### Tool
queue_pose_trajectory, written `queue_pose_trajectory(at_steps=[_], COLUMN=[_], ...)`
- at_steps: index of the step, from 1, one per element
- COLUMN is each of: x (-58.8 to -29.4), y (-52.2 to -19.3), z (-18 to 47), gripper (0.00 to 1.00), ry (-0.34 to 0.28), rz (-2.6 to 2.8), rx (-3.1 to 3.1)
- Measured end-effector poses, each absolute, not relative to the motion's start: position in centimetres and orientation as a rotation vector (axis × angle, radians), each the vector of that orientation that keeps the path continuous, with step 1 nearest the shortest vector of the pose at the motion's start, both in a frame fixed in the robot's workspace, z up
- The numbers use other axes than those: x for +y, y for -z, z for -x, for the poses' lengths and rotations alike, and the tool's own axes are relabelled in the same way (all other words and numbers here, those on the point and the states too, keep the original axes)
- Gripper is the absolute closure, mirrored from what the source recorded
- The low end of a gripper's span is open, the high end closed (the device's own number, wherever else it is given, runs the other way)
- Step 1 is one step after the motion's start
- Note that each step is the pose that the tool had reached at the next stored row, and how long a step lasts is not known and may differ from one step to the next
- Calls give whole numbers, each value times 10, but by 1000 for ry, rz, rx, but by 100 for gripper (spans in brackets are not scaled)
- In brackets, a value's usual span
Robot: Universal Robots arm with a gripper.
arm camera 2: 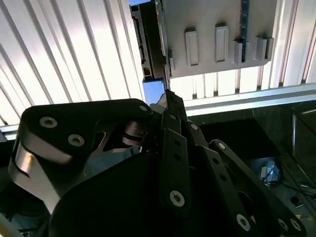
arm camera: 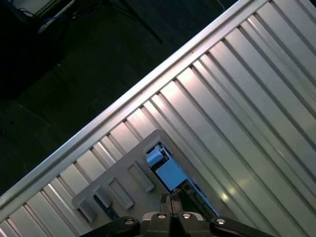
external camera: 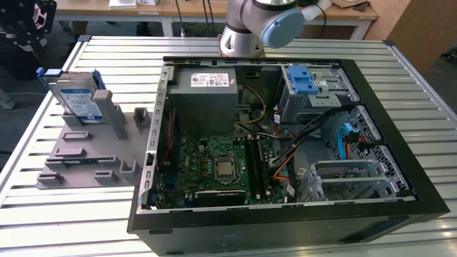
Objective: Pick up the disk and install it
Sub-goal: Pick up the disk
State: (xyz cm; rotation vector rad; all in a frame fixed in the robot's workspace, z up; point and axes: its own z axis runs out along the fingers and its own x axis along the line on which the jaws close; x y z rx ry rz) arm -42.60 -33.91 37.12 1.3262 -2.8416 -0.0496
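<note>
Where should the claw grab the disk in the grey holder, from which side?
Probably the top edge of the disk, pinched across its flat faces, from above: it stands upright in the grey holder, whose posts crowd its lower part; the top is free.

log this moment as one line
gripper: shut, above disk, not touching | disk: upright in grey holder, beside case | task: disk not picked
</note>
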Motion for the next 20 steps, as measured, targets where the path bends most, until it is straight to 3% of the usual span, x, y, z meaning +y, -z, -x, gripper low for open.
queue_pose_trajectory(at_steps=[20], x=[-339], y=[-371], z=[426], gripper=[89], ry=[43], rz=[-1699], rx=[-2640])
